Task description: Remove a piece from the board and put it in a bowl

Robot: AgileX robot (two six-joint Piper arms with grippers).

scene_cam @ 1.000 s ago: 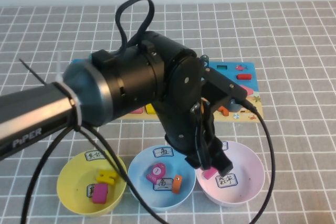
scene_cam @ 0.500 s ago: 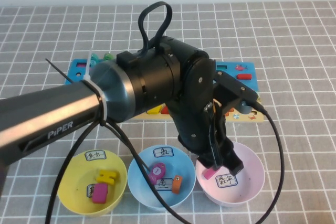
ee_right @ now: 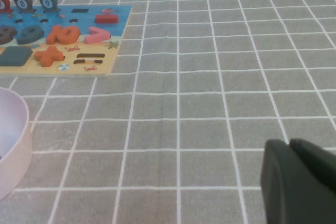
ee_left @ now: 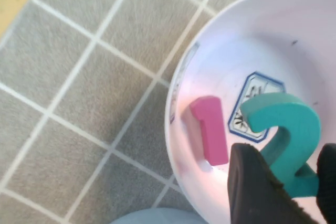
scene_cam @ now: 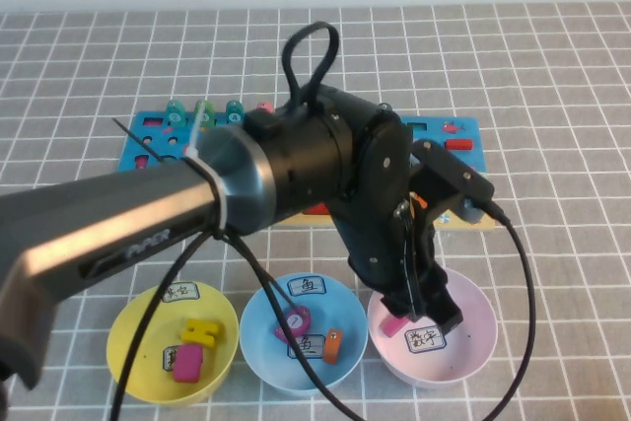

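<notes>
My left gripper [scene_cam: 431, 310] hangs over the pale pink bowl [scene_cam: 468, 354], reaching down into it. In the left wrist view it [ee_left: 294, 169] is shut on the teal "2" [ee_left: 286, 124], held just above the bowl's floor [ee_left: 231, 51] beside a pink piece [ee_left: 208, 129]. The "2" is hidden behind the gripper in the high view. The board [scene_cam: 156, 140] lies behind the arm, partly covered by it; it also shows in the right wrist view [ee_right: 63, 35]. My right gripper [ee_right: 290, 144] is shut and empty, low over bare mat; it is out of the high view.
A light blue bowl [scene_cam: 264, 352] with pink and orange pieces and a yellow bowl [scene_cam: 133, 362] with yellow and pink pieces stand left of the pink one. The left arm's cable [scene_cam: 518, 273] loops beside the pink bowl. The grey grid mat [ee_right: 220, 77] runs right of the board.
My left arm has swung rightward, baring more of the board's left end. The gripper has shifted a little right and down over the pink bowl, still gripping the "2".
</notes>
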